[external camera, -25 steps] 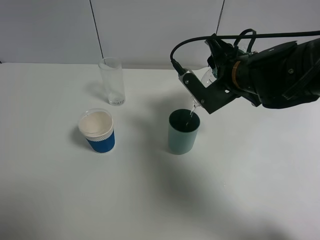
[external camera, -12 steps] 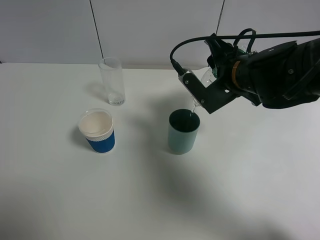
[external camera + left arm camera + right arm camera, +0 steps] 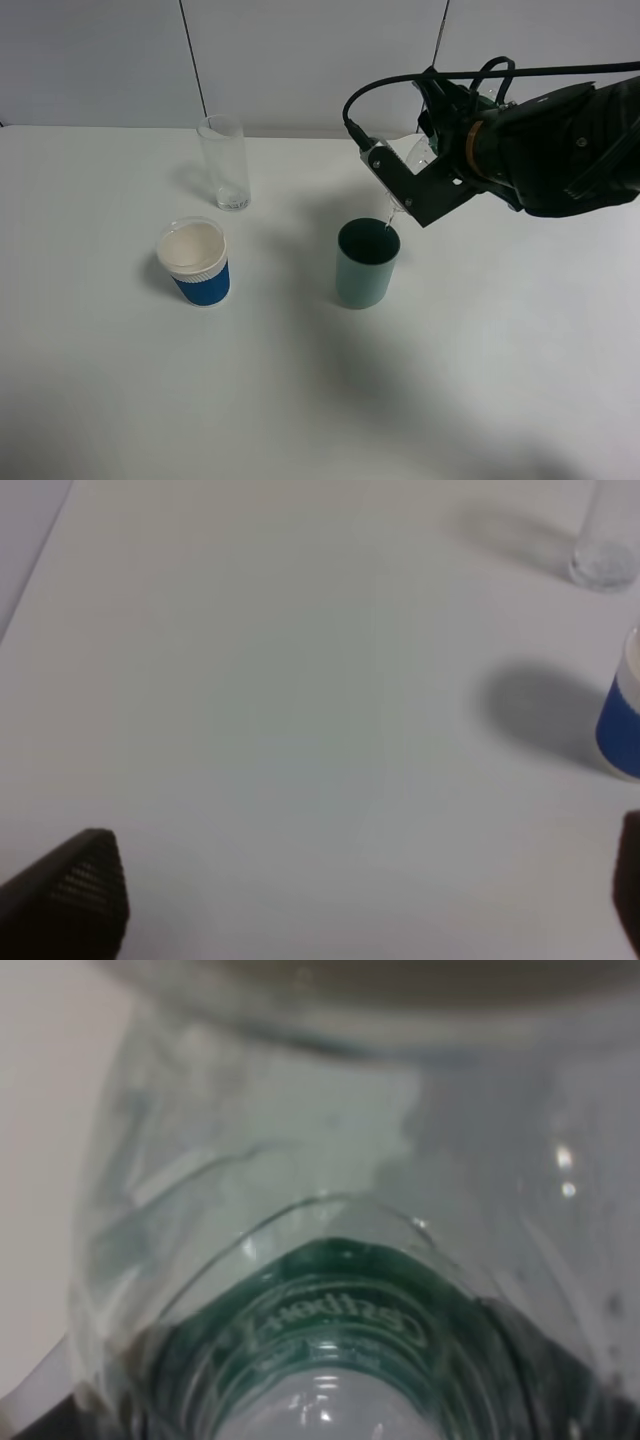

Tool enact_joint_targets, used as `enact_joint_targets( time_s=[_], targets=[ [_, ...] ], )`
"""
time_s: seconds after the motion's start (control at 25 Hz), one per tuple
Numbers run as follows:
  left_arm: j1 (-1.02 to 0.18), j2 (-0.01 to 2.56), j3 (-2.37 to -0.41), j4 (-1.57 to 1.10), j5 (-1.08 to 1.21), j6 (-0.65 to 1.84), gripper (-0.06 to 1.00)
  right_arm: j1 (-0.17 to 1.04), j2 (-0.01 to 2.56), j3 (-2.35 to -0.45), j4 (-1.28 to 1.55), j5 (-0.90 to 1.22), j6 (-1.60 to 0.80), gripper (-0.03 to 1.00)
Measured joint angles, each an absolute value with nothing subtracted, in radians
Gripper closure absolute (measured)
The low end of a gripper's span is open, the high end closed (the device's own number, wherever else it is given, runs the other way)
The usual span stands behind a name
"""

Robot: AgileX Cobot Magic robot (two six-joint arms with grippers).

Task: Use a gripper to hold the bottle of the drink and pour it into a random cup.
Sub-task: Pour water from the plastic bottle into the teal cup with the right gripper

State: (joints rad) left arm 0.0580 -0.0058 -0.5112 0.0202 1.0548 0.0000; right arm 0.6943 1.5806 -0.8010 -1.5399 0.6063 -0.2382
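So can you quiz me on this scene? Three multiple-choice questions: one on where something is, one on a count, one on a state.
1. The bottle is tilted over which vessel?
A) tall clear glass
B) teal cup
C) blue-sleeved paper cup

2. How many drinking vessels stand on the table?
A) one
B) two
C) three

3. The left fingers are:
A) spread apart, holding nothing
B) shut on a cup
C) shut on the bottle

Answers:
1 B, its neck hangs above that cup's rim.
2 C, glass, paper cup and teal cup.
3 A, the left wrist view shows only bare table between them.
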Motion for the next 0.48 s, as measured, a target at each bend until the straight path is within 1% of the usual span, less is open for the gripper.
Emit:
enact_joint_targets(
  time_s=[0.48],
  targets=[
    [0.058, -0.006, -0.511, 0.02, 1.055, 0.0, -0.04, 0.712, 1.581, -0.829, -1.532, 0.612, -0.242, 0.42]
  ],
)
